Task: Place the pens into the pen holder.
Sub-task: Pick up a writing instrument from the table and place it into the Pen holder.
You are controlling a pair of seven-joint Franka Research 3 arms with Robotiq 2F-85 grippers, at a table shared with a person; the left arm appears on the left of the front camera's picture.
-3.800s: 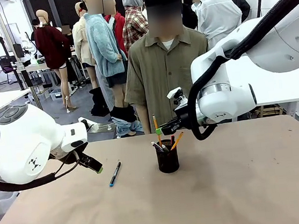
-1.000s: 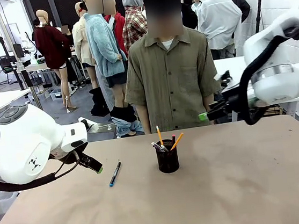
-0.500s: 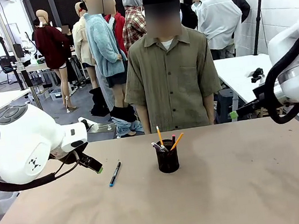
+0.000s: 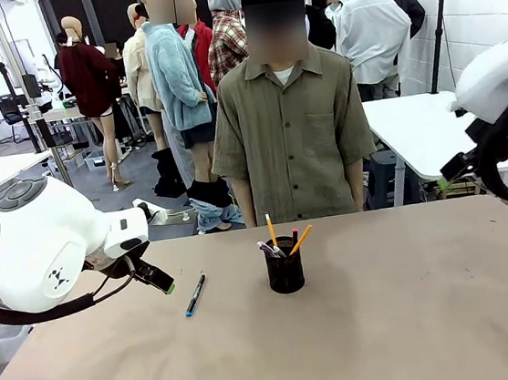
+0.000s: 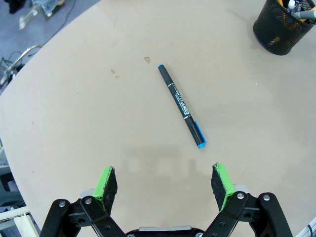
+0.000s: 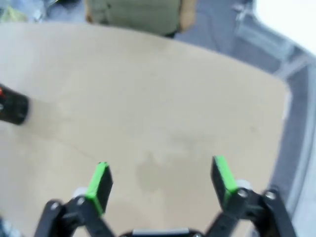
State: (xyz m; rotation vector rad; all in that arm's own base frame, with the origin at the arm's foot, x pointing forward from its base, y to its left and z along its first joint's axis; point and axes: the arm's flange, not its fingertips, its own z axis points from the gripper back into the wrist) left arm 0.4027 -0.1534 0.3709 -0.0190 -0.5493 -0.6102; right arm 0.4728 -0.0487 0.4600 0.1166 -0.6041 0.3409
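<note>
Front view: right jaws, wide and empty, are pulling away rightward, leaving pencils (image 4: 271, 229) standing in the holder (image 4: 286, 273). One pen (image 4: 194, 295) is lying on the bench (image 4: 388, 321) left of it, near the wide left jaws, and is probably next.

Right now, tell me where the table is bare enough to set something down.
The whole stretch of table right of the pen holder is bare, out to the edge by the right gripper. The near strip along the robot's side is bare too. It is tighter at left: the dark pen lies between the holder and the open left gripper.
</note>
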